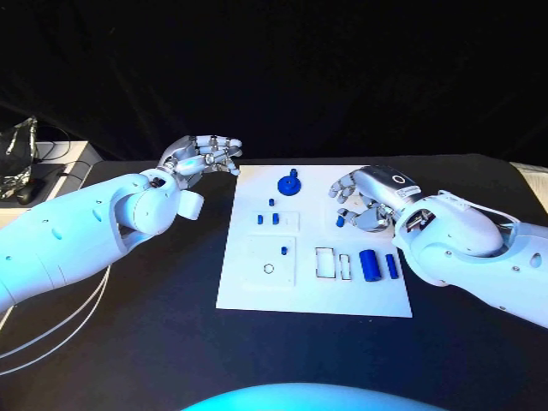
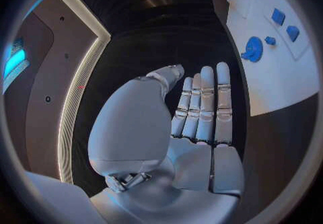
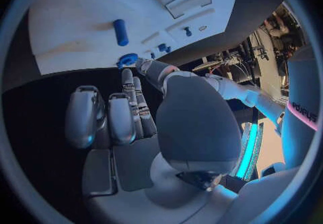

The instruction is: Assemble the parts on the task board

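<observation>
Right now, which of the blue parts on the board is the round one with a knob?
The round blue part at the far edge of the task board, between the two hands. The other blue pieces are small pegs or long cylinders.

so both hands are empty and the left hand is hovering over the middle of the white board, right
Not quite. Both hands are empty, but the left hand is off the task board, above the black table beside its far left corner. The right hand is the one over the board. The head view shows this.
</observation>
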